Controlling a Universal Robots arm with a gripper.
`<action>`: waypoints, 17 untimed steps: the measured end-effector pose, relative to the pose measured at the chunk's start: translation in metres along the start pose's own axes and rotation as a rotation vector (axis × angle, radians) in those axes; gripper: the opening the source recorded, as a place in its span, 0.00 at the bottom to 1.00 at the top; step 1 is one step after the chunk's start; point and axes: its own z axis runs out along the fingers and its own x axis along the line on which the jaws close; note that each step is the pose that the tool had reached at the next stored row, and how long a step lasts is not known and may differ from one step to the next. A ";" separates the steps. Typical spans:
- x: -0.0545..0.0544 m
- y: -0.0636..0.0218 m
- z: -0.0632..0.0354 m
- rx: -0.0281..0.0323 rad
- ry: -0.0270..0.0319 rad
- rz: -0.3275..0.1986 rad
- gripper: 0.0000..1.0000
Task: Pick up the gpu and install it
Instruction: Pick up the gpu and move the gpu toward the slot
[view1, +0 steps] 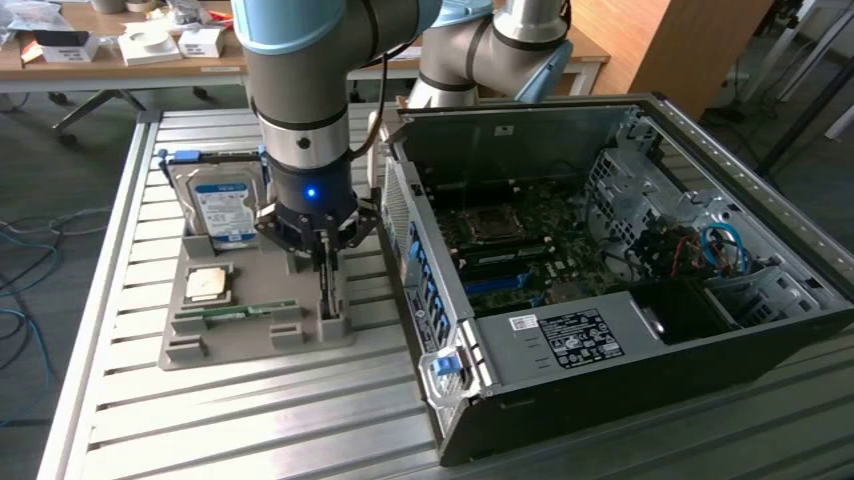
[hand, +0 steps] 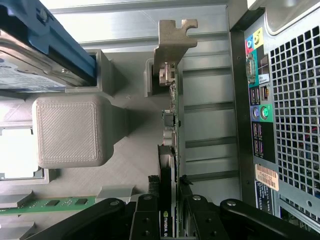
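The gripper (view1: 326, 265) reaches down over the gray parts tray (view1: 240, 350). Its fingers (hand: 150, 215) are narrowed on either side of the gpu (hand: 171, 100), apparently clamping it. The card stands on edge in its slot, beside the open computer case (view1: 601, 330).

The end effector (hand: 169, 189) grips the gpu (hand: 173, 120) (standing on edge) in the gray holder (hand: 70, 132).

— Where's the arm (view1: 307, 90)?
— Upper centre of the exterior view, wrist pointing straight down.
— And the gripper (view1: 328, 285)?
— Below it, fingers (hand: 145, 220) pressed against either side of the gpu (hand: 172, 115).
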 end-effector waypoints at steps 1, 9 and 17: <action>0.000 0.0000 0.0000 -0.0001 -0.0001 0.000 0.26; 0.000 0.0000 0.0001 -0.0019 0.0027 -0.065 0.26; 0.000 0.0003 -0.0057 -0.0026 0.0028 -0.065 0.26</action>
